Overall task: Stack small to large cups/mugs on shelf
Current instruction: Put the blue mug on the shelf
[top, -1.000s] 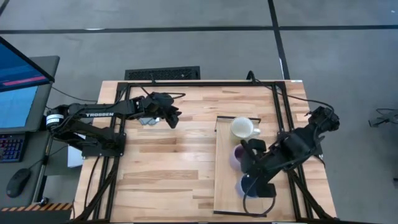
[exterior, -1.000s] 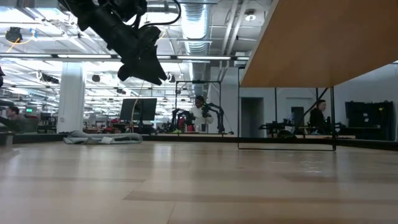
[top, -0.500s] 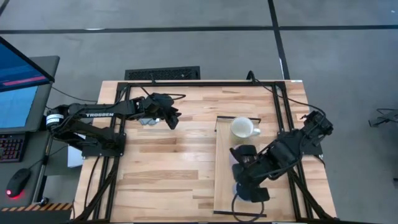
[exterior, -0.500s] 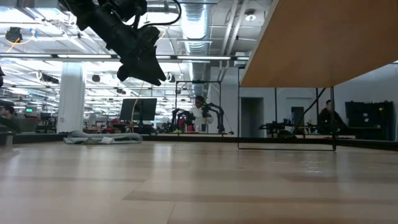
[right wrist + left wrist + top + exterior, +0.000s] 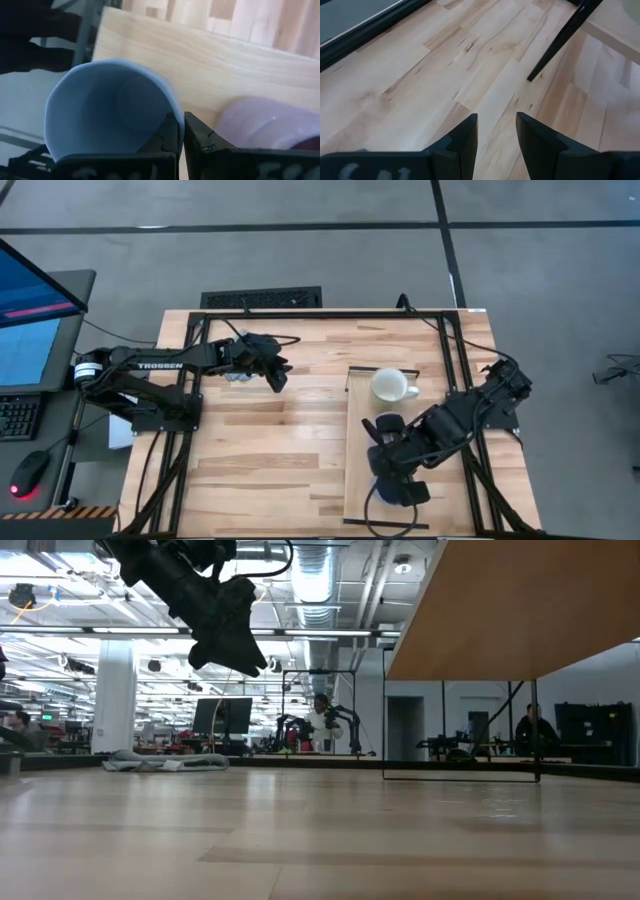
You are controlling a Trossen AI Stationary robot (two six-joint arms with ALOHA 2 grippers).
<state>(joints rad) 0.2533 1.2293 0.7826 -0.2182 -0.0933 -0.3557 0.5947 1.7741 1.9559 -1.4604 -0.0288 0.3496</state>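
Right gripper point(image 5: 180, 131): dark fingers pinched together on the thin rim of the slate blue mug point(image 5: 110, 107), one finger inside the wall, one outside. Mug interior is smooth, matte, round-mouthed. In the high view the gripper point(image 5: 390, 470) sits lower centre-right of the frame, over the near part of the shelf point(image 5: 358, 405), with the mug partly hidden beneath it.

Shelf: long pale plank, fine straight grain, smoother than the slatted, knotty tabletop point(image 5: 260, 440) around it.

Lavender mug point(image 5: 260, 122): glossy rounded rim, just beside the blue mug in the right wrist view; in the high view the arm mostly covers it.

Cream-white mug point(image 5: 391, 386): round, glazed, handle pointing frame-right, standing on the far end of the shelf, apart from the gripper.

Left gripper point(image 5: 276, 372): upper centre-left in the high view, raised above the table, fingers point(image 5: 465, 137) apart with bare wood showing between them.

Versus 1.0 s ago: right gripper has shifted frame-left and slightly down along the shelf; the purple mug, then partly visible, is now mostly covered, the blue mug still partly visible. Left arm and cream-white mug unchanged.
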